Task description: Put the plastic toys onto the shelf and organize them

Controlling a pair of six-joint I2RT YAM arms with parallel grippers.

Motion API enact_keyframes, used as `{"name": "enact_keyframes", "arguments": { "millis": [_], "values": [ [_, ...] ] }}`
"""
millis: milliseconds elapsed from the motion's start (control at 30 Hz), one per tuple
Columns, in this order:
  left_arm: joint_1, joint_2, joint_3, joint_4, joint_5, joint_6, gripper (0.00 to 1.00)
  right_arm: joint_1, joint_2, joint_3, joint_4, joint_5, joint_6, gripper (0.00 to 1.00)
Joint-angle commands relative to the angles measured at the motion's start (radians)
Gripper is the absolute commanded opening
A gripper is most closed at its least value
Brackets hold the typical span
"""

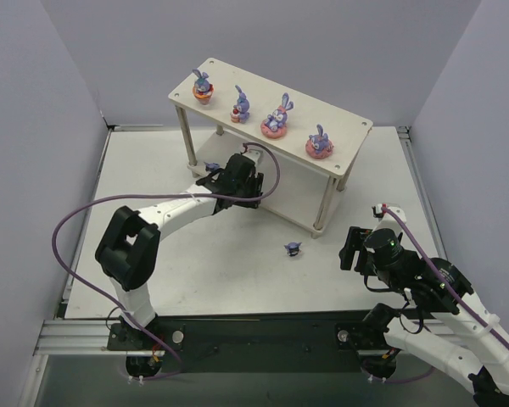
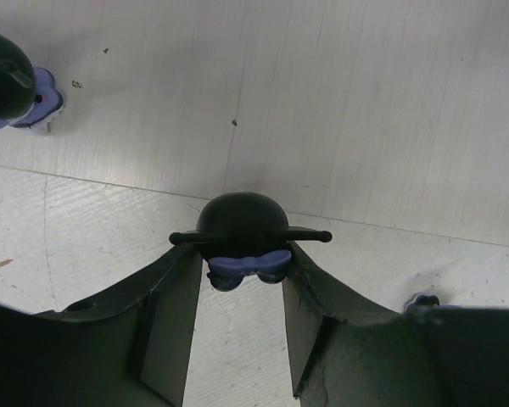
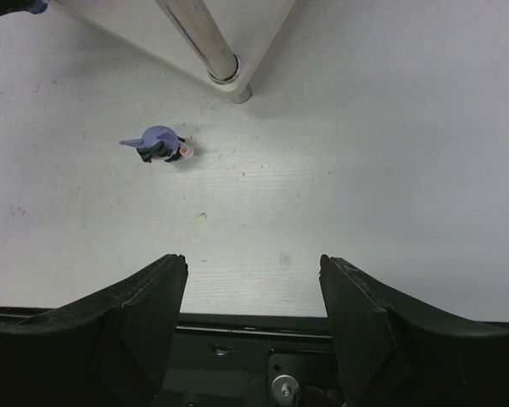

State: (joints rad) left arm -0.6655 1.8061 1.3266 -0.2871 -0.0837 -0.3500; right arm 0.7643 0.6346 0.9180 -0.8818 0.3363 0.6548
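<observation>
Right gripper [image 3: 253,261] is hovering over the table [image 3: 390,170] near the arm bases, jaws standing wide apart and gripping nothing. Just beyond it a loose blue figure [image 3: 159,142] is standing upright on the table, near the shelf's front right leg [image 3: 205,42] but not touching it.

Left gripper [image 2: 242,250] is reaching in at the near edge of the lower board [image 1: 297,182]. Its fingers are clamping a dark blue figure [image 2: 242,216] from both sides, with the bow sitting between the pads. Can't tell if that figure is touching the board. A second blue figure [image 2: 13,85] is standing on the lower board off to the gripper's left, well apart from it. A blue sliver [image 2: 422,299] is peeking out by the right finger, too little showing to identify.

Farthest back, four purple rabbits [image 1: 277,117] are standing upright in a spaced row along the top board of the shelf [image 1: 343,123].
</observation>
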Motion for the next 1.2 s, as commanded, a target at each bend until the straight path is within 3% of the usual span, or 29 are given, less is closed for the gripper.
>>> {"name": "enact_keyframes", "arguments": {
  "millis": [0, 1167],
  "values": [
    [0.004, 0.015, 0.068, 0.045, 0.002, 0.031, 0.14, -0.008, -0.001, 0.008, -0.031, 0.029, 0.005, 0.65],
    [0.018, -0.005, 0.057, 0.129, 0.010, 0.045, 0.09, -0.008, 0.005, -0.001, -0.031, 0.032, 0.003, 0.65]
  ]
}}
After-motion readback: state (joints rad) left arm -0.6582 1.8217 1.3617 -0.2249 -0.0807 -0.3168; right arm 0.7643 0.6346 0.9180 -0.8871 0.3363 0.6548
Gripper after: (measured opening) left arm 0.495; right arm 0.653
